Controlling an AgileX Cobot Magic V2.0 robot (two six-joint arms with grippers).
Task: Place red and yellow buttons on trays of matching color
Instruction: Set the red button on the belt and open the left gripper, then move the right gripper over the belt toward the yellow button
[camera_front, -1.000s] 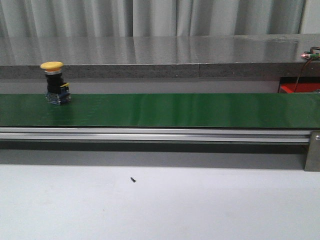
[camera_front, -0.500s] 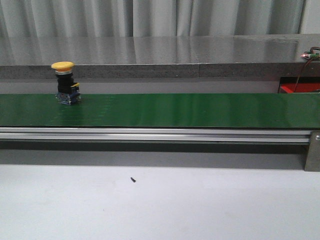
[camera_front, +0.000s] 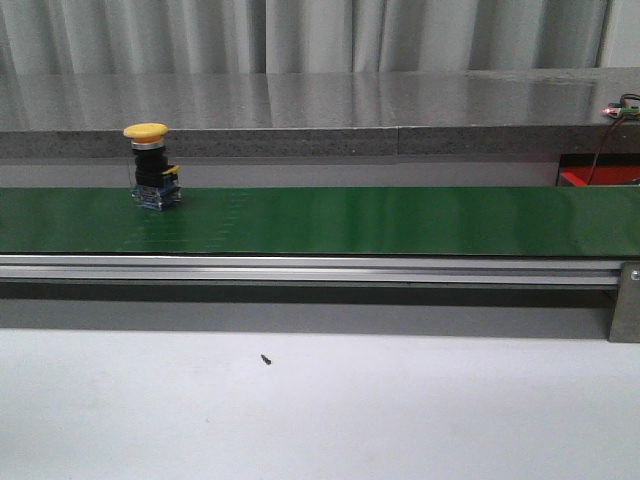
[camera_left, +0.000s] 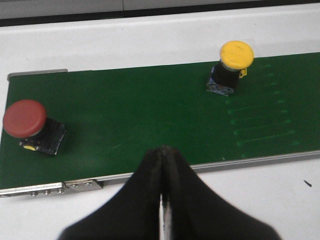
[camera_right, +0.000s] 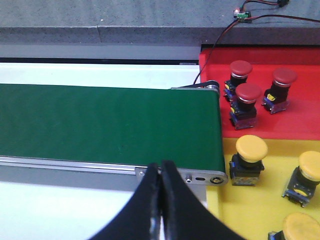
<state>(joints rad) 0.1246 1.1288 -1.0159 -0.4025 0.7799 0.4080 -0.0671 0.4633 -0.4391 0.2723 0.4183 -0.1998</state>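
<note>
Riding upright on the belt (camera_front: 400, 220) at nine o'clock in the front view: yellow button (camera_front: 152, 166); red button (camera_left: 31, 125) trailing near the belt's start. Hanging over the near rail, left gripper (camera_left: 161, 159) pressed closed, holding nothing; right gripper (camera_right: 160, 172) likewise closed and empty by the belt's end. Needing jaws opened wide, then closing below the cap, not on it. Sitting past the end: red tray (camera_right: 300, 115), yellow tray (camera_right: 270, 200), both crowded; dropping into gaps only.

Green belt, bright caps

Yellow-capped button (camera_front: 148, 131) and red-capped button (camera_left: 24, 118) sit on the green belt (camera_front: 380, 220); the fingers (camera_left: 150, 185) are black.
</note>
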